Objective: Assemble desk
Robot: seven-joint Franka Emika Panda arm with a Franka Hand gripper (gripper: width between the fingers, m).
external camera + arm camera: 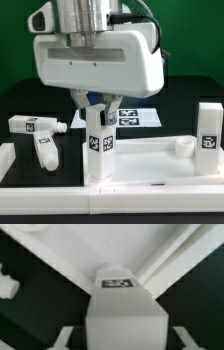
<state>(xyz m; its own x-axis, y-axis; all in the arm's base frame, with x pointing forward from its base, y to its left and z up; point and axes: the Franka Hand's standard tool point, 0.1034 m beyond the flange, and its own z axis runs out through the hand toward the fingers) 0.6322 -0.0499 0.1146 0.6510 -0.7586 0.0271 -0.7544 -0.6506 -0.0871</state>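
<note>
The step in hand is the fitting of a leg into the tabletop panel (150, 162). The jaws pinch the held leg (97, 148) near its top and hold it upright at the panel's corner on the exterior view's left. Its foot touches the panel or hangs just above it (I cannot tell which, because white meets white there). In the wrist view this leg fills the middle, one tag on it is visible, and the panel's rim runs away behind it. A standing leg (208, 128) is upright at the corner on the exterior view's right, so I judge that one leg is already fitted. A loose leg (33, 125) and a second loose leg (46, 152) lie on the black surface (20, 100), apart from the panel. The next move, I think, calls for seating the held leg straight in its hole and turning it without tilt, otherwise it can jam
</note>
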